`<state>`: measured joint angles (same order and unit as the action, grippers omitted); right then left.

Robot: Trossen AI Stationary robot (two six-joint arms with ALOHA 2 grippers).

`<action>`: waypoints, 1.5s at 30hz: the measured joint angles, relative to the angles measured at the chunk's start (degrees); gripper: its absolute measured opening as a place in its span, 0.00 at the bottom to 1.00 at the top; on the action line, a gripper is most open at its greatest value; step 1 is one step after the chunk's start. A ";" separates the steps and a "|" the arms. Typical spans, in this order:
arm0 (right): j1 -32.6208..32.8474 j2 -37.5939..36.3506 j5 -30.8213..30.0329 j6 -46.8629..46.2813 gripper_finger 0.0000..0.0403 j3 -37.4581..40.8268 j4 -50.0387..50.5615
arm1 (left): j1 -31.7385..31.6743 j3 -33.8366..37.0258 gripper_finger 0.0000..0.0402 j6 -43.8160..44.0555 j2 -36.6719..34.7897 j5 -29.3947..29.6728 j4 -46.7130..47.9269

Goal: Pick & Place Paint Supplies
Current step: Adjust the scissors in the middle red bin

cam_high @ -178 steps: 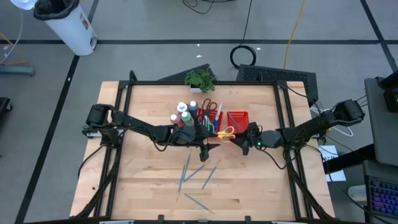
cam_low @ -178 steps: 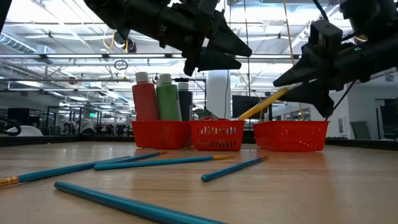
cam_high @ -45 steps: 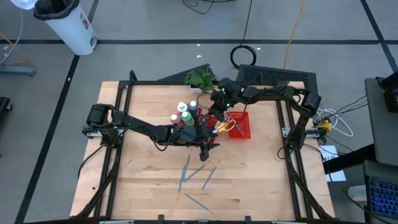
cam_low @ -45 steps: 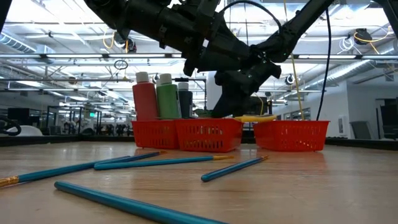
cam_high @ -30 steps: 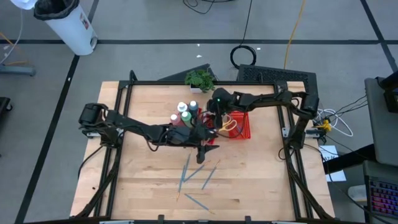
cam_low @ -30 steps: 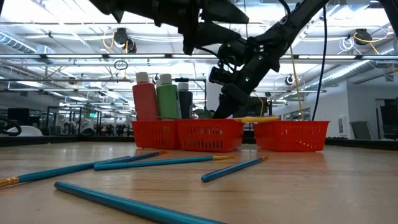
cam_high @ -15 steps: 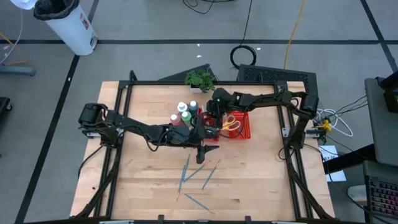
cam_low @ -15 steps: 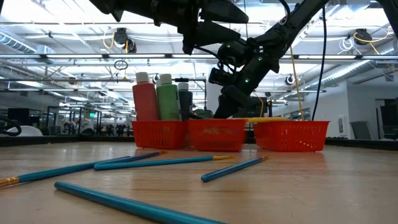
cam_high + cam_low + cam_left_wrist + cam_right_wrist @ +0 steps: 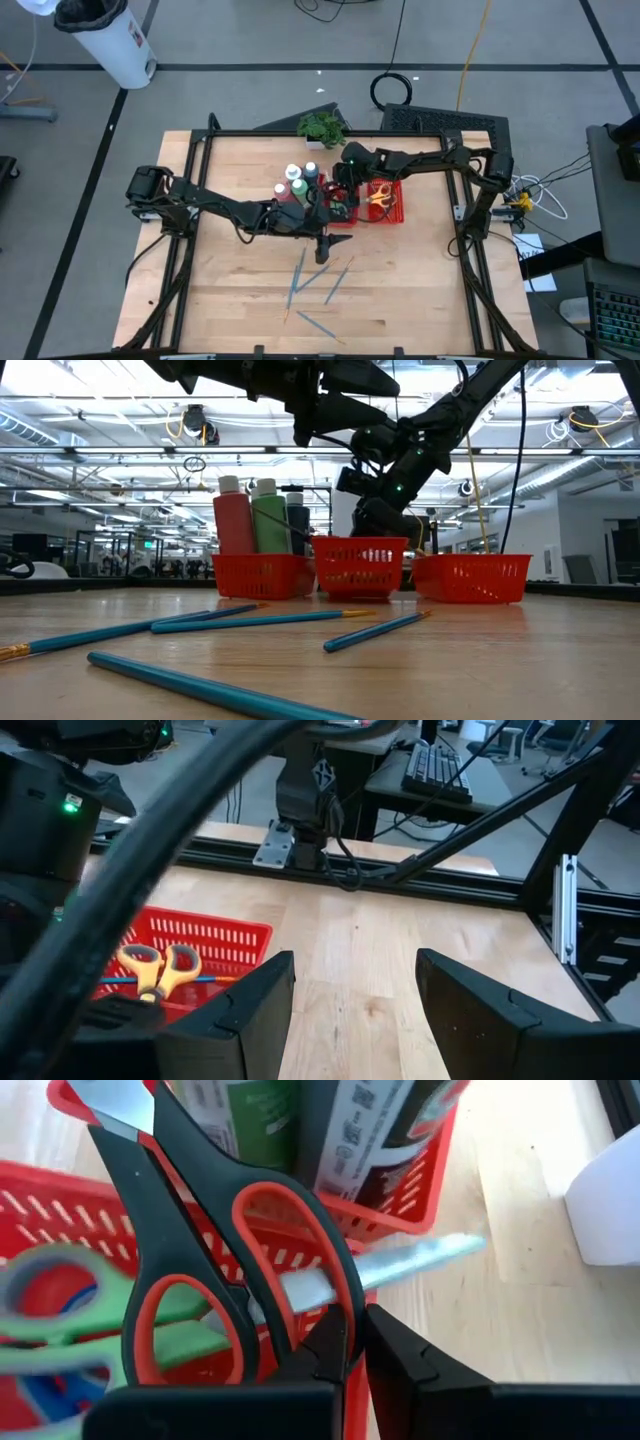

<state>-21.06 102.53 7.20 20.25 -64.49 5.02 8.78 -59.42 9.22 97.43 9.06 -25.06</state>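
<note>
Worktop (image 9: 240, 290) of pale wood carries everything, with both dark arms reaching to its middle. Red mesh trays sit in a row under the two grippers: the bottle tray (image 9: 258, 575), the middle tray (image 9: 360, 567) and the end tray (image 9: 472, 577). In the low view the middle tray stands higher than its neighbours, its base off the wood. The right gripper (image 9: 352, 1342) is closed, its fingertips pinched on that tray's mesh rim, right beside the red-handled scissors (image 9: 215, 1270) standing in the compartment; green-handled scissors (image 9: 60, 1315) lie just past them. Paint bottles (image 9: 254, 515) stand upright in the bottle tray, just beyond the right gripper's fingers. The left gripper (image 9: 352, 1005) hovers with its fingers parted and nothing between them; yellow-handled scissors (image 9: 155, 968) lie in the end tray just to one side of it. Thin teal brushes (image 9: 318, 283) lie scattered on the wood, well apart from both grippers.
</note>
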 joint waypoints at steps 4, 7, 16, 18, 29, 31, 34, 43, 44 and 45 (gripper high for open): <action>0.53 -1.34 -0.05 -0.16 0.02 0.10 0.71 | 0.00 -0.01 0.54 -0.07 0.00 0.01 0.02; 0.92 -2.23 0.02 -0.14 0.03 0.04 -0.16 | 0.00 -0.02 0.54 -0.07 0.00 0.00 0.00; 1.66 -6.41 -5.68 3.84 0.03 0.04 3.55 | 0.00 -0.02 0.54 -0.05 0.00 0.00 0.02; 1.68 -8.60 -8.39 6.82 0.03 0.06 5.67 | 0.00 -0.02 0.54 -0.05 0.00 0.02 0.02; 6.03 -21.64 -22.45 34.60 0.02 0.00 19.11 | -0.06 -0.02 0.54 -0.05 0.00 -0.02 -0.02; 8.00 -21.37 -25.25 37.62 0.02 0.00 19.03 | -0.08 -0.02 0.54 -0.05 0.02 -0.05 -0.03; 10.61 -18.85 -29.64 41.94 0.02 -0.02 17.49 | -0.02 -0.02 0.54 -0.05 0.02 -0.14 0.06; 13.58 -11.02 -35.59 50.54 0.02 0.33 6.50 | -0.11 -0.02 0.54 0.78 0.02 0.08 0.07; 13.59 -10.89 -35.70 50.84 0.02 0.33 5.97 | -0.11 -0.02 0.54 1.13 0.02 0.11 0.13; 13.57 -10.98 -35.69 50.94 0.02 0.33 5.50 | -0.11 -0.02 0.54 1.45 0.02 0.11 0.18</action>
<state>-7.49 91.55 -28.49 71.19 -64.16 10.51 8.67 -59.44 10.67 97.45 9.17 -24.87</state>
